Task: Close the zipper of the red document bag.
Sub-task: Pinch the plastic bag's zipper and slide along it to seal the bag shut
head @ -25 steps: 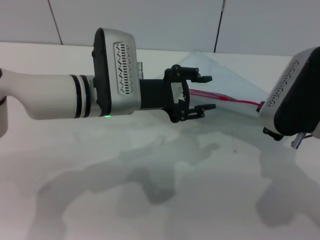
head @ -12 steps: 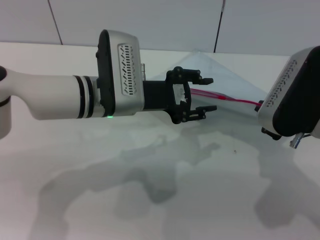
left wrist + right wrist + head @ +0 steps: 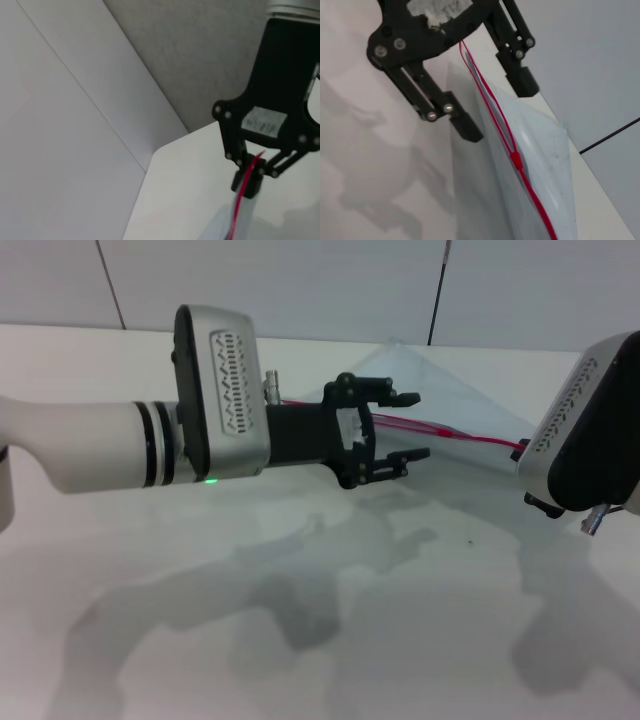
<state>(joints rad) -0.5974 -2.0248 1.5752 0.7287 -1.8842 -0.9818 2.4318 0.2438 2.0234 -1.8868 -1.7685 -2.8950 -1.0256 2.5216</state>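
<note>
The red document bag (image 3: 455,400) is a translucent pale pouch standing tented above the white table. Its zipper (image 3: 450,434) is a thin red strip along the near edge, and the small slider (image 3: 516,161) sits partway along it. My left gripper (image 3: 412,426) reaches in from the left and is open, one finger on each side of the red strip, as the right wrist view shows (image 3: 499,110). In the head view my right gripper is hidden behind its wrist housing (image 3: 585,425). The left wrist view shows the right gripper (image 3: 246,184) shut on the bag's red zipper edge.
The white table (image 3: 300,620) carries the arms' shadows in front. A pale wall with dark seams (image 3: 436,290) rises behind the bag. The table's far corner (image 3: 160,147) appears in the left wrist view.
My left arm has drawn back slightly to the left and rolled a little, so more of the red strip shows behind its wrist. The right arm has held still.
</note>
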